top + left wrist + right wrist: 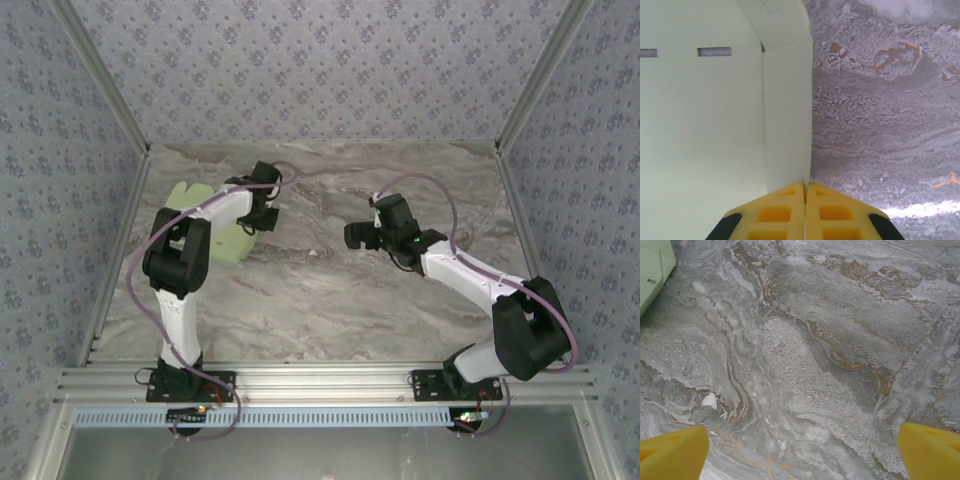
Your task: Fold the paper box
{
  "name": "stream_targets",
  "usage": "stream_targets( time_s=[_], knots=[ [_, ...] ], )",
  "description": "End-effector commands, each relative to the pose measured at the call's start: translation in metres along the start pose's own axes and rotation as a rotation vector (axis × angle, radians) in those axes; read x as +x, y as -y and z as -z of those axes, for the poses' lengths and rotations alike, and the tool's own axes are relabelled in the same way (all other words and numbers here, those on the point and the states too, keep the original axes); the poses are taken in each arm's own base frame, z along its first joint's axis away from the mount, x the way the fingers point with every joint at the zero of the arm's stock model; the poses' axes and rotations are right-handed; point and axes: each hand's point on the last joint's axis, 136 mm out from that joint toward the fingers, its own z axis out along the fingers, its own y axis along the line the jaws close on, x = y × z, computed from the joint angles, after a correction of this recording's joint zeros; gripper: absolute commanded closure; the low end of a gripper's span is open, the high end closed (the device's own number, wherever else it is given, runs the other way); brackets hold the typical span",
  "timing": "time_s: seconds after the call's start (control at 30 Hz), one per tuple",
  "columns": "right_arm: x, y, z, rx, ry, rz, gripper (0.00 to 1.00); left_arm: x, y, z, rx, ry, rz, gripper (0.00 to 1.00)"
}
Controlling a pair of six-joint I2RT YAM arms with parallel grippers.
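Observation:
The paper box [232, 243] is a pale lime-green card sheet lying at the table's left, partly hidden under my left arm. In the left wrist view the paper box [700, 125] fills the left half, showing two small slots and a narrow side flap standing up along a crease. My left gripper [805, 186] is shut, and the flap's right edge runs down into the seam between its yellow fingers. From above, the left gripper [262, 215] sits at the sheet's right edge. My right gripper [362, 235] hovers open over bare table at mid-table. A corner of the paper box [652, 267] shows far off.
The marble-patterned table [330, 300] stretches between the two arms. Patterned walls with metal frame posts [115, 110] close in the left, back and right sides. An aluminium rail [320, 385] carries both arm bases at the near edge.

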Motion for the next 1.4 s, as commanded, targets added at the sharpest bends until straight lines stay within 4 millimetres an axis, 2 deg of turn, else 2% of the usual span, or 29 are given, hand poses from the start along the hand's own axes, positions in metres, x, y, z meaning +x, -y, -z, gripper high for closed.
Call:
stream_targets(
  time_s=[0.0, 0.13, 0.23, 0.4, 0.5, 0.6, 0.73, 0.87, 1.0, 1.13, 1.23, 1.27, 1.37],
  knots=[
    [-0.015, -0.028, 0.007, -0.075, 0.020, 0.013, 0.04, -0.016, 0.003, 0.053, 0.065, 0.091, 0.065, 0.97],
    [-0.024, -0.072, 0.013, -0.167, 0.053, 0.071, 0.09, -0.032, -0.001, 0.106, 0.119, 0.239, 0.186, 1.00],
    [-0.030, -0.109, 0.019, -0.251, 0.098, 0.127, 0.12, -0.038, -0.004, 0.139, 0.177, 0.355, 0.293, 1.00],
    [-0.035, -0.158, 0.028, -0.389, 0.162, 0.181, 0.14, -0.046, -0.009, 0.190, 0.292, 0.535, 0.464, 1.00],
    [-0.036, -0.172, 0.036, -0.425, 0.175, 0.242, 0.14, -0.048, -0.028, 0.217, 0.286, 0.608, 0.655, 1.00],
    [-0.041, -0.178, 0.052, -0.462, 0.207, 0.312, 0.14, -0.038, -0.056, 0.241, 0.151, 0.636, 0.833, 1.00],
    [-0.048, -0.189, 0.075, -0.501, 0.245, 0.450, 0.15, -0.028, -0.067, 0.273, 0.101, 0.663, 0.984, 1.00],
    [-0.057, -0.204, 0.089, -0.485, 0.309, 0.582, 0.16, -0.011, -0.074, 0.286, 0.054, 0.625, 1.118, 1.00],
    [-0.071, -0.218, 0.096, -0.480, 0.409, 0.629, 0.16, -0.004, -0.074, 0.293, 0.055, 0.609, 1.185, 1.00],
    [-0.080, -0.234, 0.096, -0.507, 0.482, 0.672, 0.16, -0.004, -0.066, 0.297, 0.105, 0.588, 1.207, 1.00],
    [-0.072, -0.250, 0.091, -0.526, 0.494, 0.755, 0.17, -0.006, -0.061, 0.298, 0.124, 0.580, 1.211, 1.00],
    [-0.081, -0.260, 0.098, -0.534, 0.532, 0.776, 0.17, -0.006, -0.061, 0.300, 0.126, 0.581, 1.212, 1.00],
    [-0.081, -0.268, 0.093, -0.529, 0.552, 0.818, 0.18, -0.006, -0.059, 0.302, 0.140, 0.579, 1.215, 1.00]
  ],
)
